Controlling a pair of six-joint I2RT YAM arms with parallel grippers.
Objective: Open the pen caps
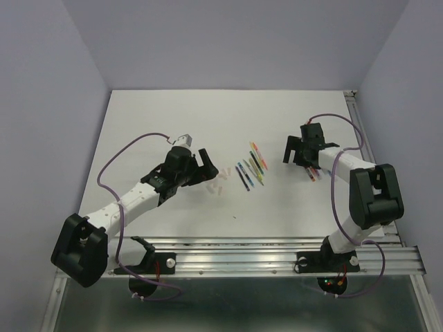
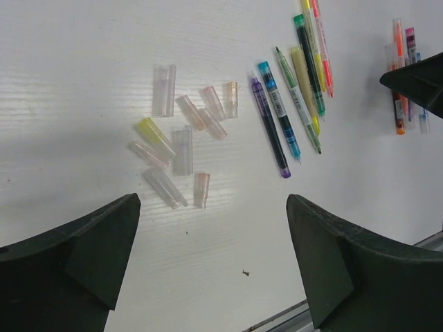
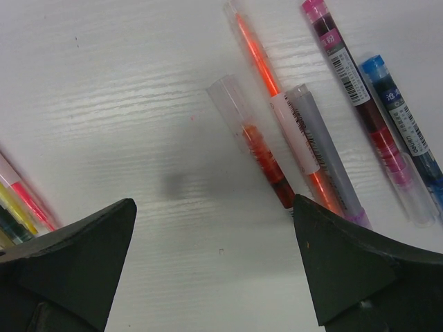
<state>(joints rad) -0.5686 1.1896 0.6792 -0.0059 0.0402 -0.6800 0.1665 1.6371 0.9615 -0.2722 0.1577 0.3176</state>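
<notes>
Right wrist view: right tool (image 3: 213, 207) hangs open just above pens (image 3: 349, 76) that look still capped, near the bench's (image 1: 159, 117) right edge, barrels slanting across its jaw gap. Left tool (image 2: 213, 200), also open, hovers over loose pen caps (image 2: 183, 149) mid-bench; right arm is nearer.

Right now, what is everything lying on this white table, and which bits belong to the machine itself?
small translucent plastic caps: about ten; clear, pinkish, one yellow; loose heap left of the table's middle.
thin pens with bare tips: about seven; purple, blue, green, yellow, pink; side by side, just right of the caps.
further pens: about five; orange, red, grey, magenta, blue; separate group on the table's right side, some seemingly capped.
white table: one.
left gripper: one; black; open, above the caps.
right gripper: one; black; open, above the further pens.
</notes>
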